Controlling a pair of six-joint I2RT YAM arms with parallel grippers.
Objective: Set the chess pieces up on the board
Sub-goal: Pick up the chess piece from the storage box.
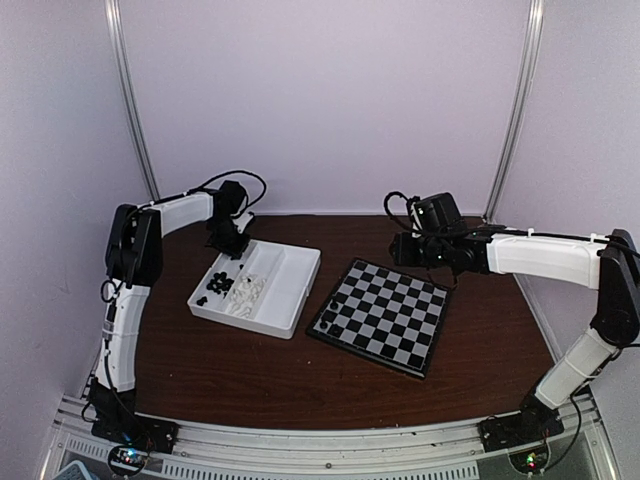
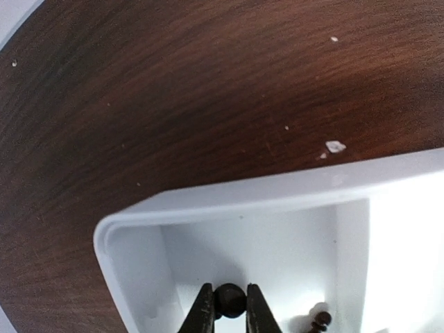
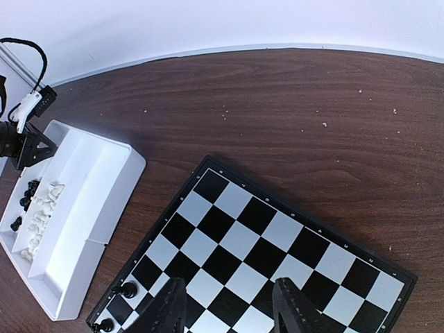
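Note:
The board (image 1: 390,315) (image 3: 236,239) lies right of centre, and two black chess pieces (image 3: 128,289) stand at its near-left corner. Most chess pieces, black (image 1: 220,283) and white (image 1: 246,292), lie in the left compartment of a white divided tray (image 1: 290,300). My left gripper (image 1: 232,245) (image 2: 230,305) reaches into the tray's far-left corner (image 2: 277,191) and is shut on a round black chess piece (image 2: 230,300). Another black piece (image 2: 320,320) lies just to its right. My right gripper (image 1: 405,250) (image 3: 232,309) hovers open over the board's far side, holding nothing.
The brown wooden table (image 1: 250,370) (image 3: 291,104) carries small white specks (image 2: 335,146). Pale walls and two metal posts (image 1: 130,100) close off the back. The tray's right compartment (image 3: 90,187) holds nothing that I can see.

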